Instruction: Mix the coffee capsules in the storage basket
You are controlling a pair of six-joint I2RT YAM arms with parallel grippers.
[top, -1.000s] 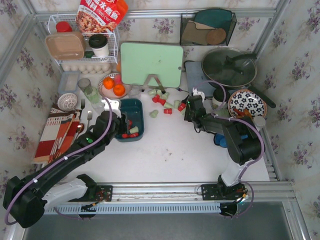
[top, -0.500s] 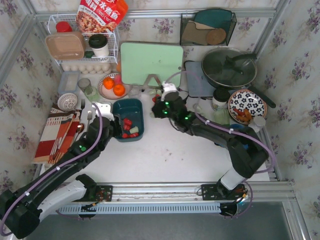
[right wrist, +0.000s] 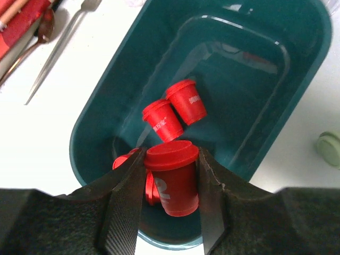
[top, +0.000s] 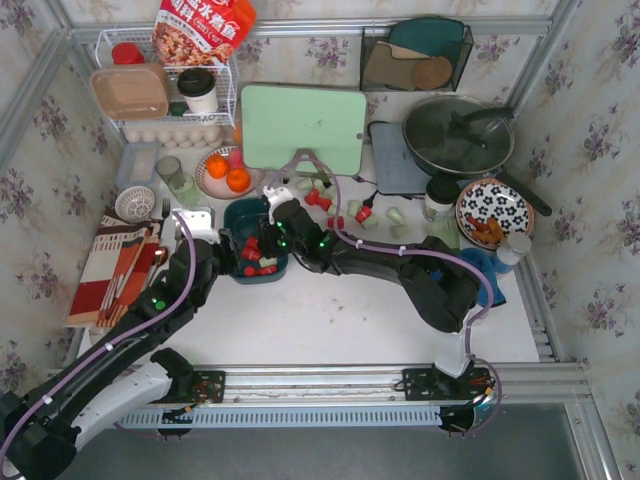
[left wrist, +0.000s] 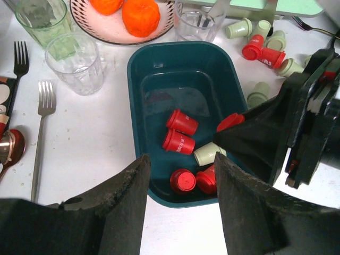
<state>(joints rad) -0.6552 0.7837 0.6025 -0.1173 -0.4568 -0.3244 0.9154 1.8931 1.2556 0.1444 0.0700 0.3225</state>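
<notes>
The dark teal storage basket (top: 262,213) sits left of centre and shows in the left wrist view (left wrist: 139,79) and the right wrist view (right wrist: 276,90). It holds several red capsules (left wrist: 178,142) and one mint capsule (left wrist: 207,154). My right gripper (top: 276,228) hangs over the basket, shut on a red capsule (right wrist: 172,178) held upright between its fingers. My left gripper (top: 222,248) is open and empty at the basket's near left side; its fingers (left wrist: 133,191) frame the near rim. More red and mint capsules (top: 322,197) lie loose on the table right of the basket.
A plate of oranges (top: 225,170) and glasses (left wrist: 77,61) stand beyond the basket's left end. A fork (left wrist: 42,122) and spoon lie to the left. A mint cutting board (top: 303,125), a lidded pan (top: 458,135) and a patterned bowl (top: 493,205) stand behind and to the right.
My right arm has swung left from the loose capsules to above the basket, carrying a red capsule. My left arm has drawn back a little toward the near left.
</notes>
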